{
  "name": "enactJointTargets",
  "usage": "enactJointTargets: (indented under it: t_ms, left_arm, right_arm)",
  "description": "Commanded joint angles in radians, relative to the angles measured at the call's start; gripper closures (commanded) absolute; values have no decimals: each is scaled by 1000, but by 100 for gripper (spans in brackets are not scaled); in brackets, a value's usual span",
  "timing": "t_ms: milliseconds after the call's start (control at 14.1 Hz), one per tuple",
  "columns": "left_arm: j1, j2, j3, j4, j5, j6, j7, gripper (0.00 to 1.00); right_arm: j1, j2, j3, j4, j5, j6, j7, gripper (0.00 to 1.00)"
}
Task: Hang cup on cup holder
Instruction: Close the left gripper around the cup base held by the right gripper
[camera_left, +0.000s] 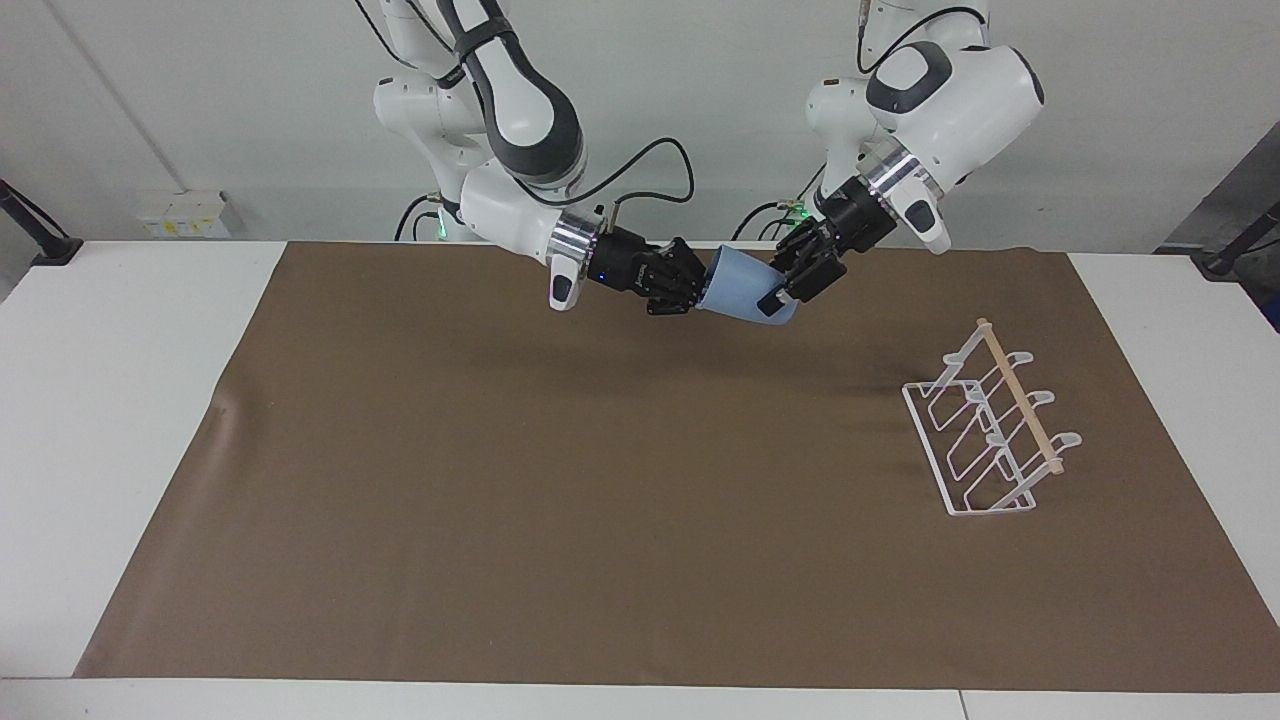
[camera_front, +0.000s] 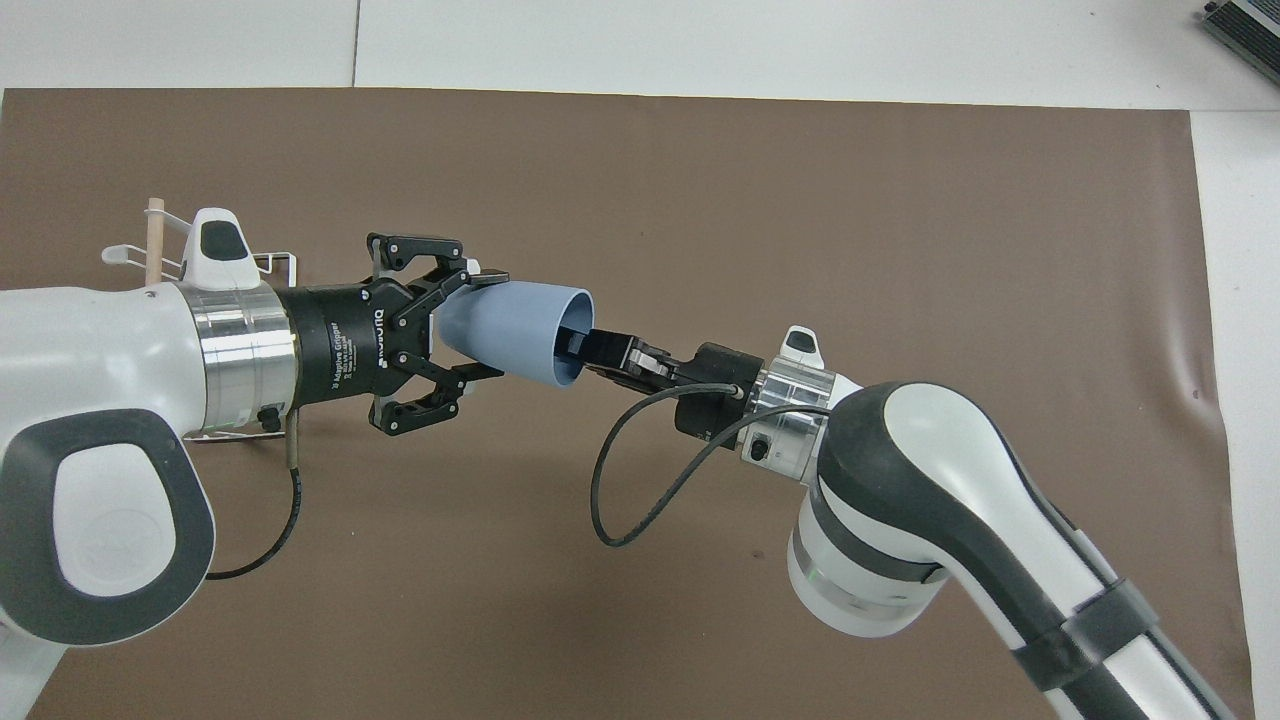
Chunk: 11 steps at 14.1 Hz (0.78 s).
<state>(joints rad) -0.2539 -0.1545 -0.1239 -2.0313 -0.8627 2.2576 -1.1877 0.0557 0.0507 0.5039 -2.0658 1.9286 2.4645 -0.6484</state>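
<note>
Left gripper (camera_front: 478, 330) is clamped on the cup (camera_front: 520, 333) base, mid-air. Right gripper (camera_front: 585, 350) pinches its rim. Cup holder (camera_left: 990, 430) stands apart.

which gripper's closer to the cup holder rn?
Left. The left gripper, shut on the cup base, is toward the cup holder; the right gripper grips the rim, further along.

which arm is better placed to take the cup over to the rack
Left. Its gripper has shut on the cup's base, and the rack sits at the left arm's end of the table. The right gripper grips the rim.
</note>
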Motion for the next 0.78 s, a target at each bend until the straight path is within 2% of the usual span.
enactJointTargets:
  t_ms: [0, 213, 356, 427, 711]
  left_arm:
    - [-13, -11, 7, -27, -9, -4, 3, 100]
    - [-13, -11, 7, -27, -9, -4, 3, 100]
    - [-10, -11, 7, -27, -9, -4, 3, 100]
    - [-8, -11, 7, -27, -9, -4, 3, 100]
    - [-2, -11, 7, -27, -9, -4, 2, 100]
  right_arm:
    - [-13, 1, 15, 21, 36, 36, -23, 100]
    - [-13, 3, 15, 19, 35, 48, -22, 98]
    - [-7, 3, 16, 19, 35, 80, -13, 9]
    - [-2, 4, 16, 19, 35, 94, -14, 0]
    - [-2, 6, 16, 19, 35, 96, -14, 0]
